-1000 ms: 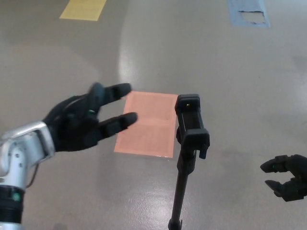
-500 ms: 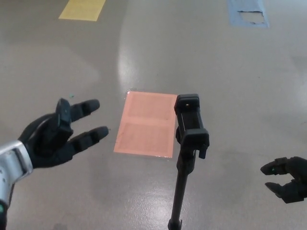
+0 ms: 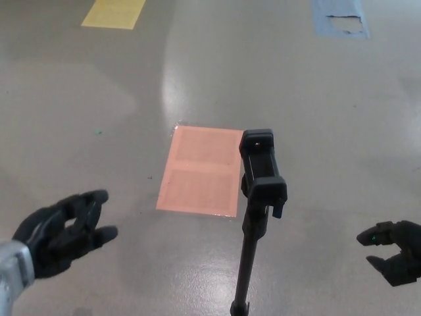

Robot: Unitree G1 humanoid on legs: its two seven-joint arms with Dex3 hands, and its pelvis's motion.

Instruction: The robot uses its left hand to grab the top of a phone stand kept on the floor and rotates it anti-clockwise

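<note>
The left hand (image 3: pixel 60 230) is hanging low at the lower left with its fingers spread and holding nothing, while the right hand (image 3: pixel 393 251) is showing at the lower right edge, fingers apart and empty.

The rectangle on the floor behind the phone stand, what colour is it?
Salmon pink, the rectangle shows plainly in the head view, just beyond the black phone stand.

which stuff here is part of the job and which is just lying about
Part of the job: phone stand; left robot hand, open and apart from the stand.
Just lying about: orange floor patch; yellow marking; blue marking; right robot hand, holding nothing.
</note>
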